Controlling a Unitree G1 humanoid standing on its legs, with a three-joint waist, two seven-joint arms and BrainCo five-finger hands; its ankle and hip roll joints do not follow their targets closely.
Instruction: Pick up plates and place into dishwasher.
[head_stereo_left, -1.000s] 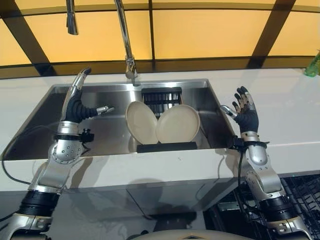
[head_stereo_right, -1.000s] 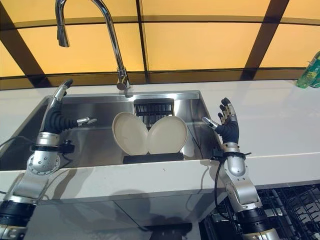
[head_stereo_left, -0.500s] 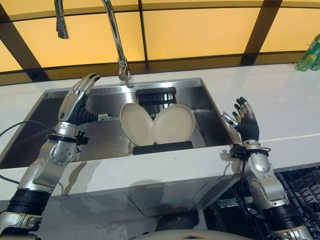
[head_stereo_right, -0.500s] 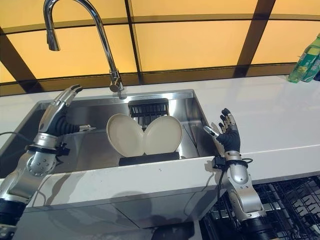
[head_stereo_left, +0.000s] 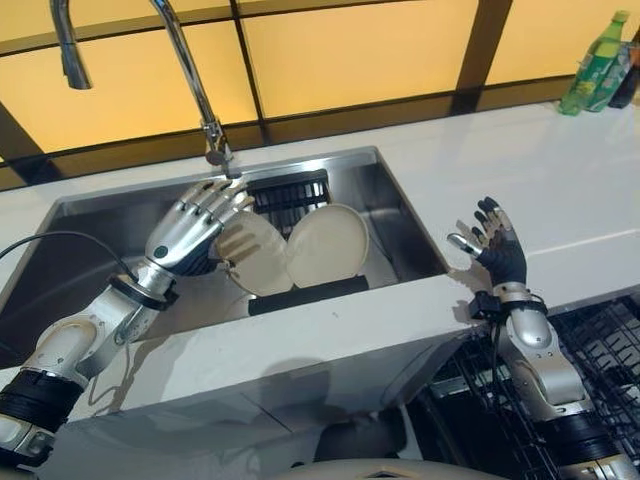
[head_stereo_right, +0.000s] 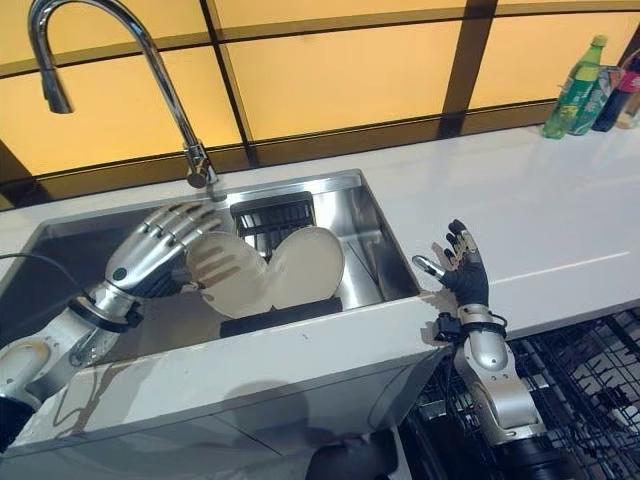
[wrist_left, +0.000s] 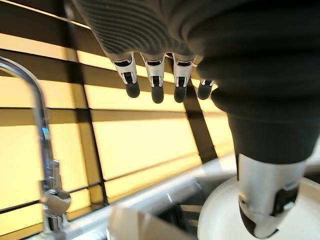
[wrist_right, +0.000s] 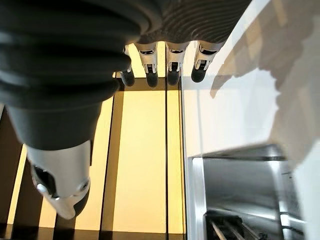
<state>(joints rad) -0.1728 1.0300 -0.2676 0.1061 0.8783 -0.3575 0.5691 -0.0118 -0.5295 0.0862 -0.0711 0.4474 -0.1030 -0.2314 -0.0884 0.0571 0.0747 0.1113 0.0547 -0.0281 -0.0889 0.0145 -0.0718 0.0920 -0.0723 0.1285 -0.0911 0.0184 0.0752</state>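
Two cream plates stand on edge in a black rack (head_stereo_left: 310, 295) inside the steel sink (head_stereo_left: 398, 215): the left plate (head_stereo_left: 255, 262) and the right plate (head_stereo_left: 325, 245), which overlap. My left hand (head_stereo_left: 192, 228) hovers at the left plate's upper left rim, back of the hand up, fingers (wrist_left: 155, 80) spread and open. One plate's rim (wrist_left: 217, 215) shows just past its thumb. My right hand (head_stereo_left: 497, 252) is raised open over the counter's front edge, right of the sink, holding nothing.
A tall curved faucet (head_stereo_left: 190, 70) rises behind the sink, close above my left hand. A black drain rack (head_stereo_left: 290, 190) lies behind the plates. The dishwasher's wire rack (head_stereo_left: 600, 340) is pulled out below the counter at lower right. Bottles (head_stereo_left: 597, 65) stand at the far right.
The camera has swung, shifting the whole scene left. My left hand has moved right across the sink to the left plate and turned palm down. The right hand has stayed raised and open.
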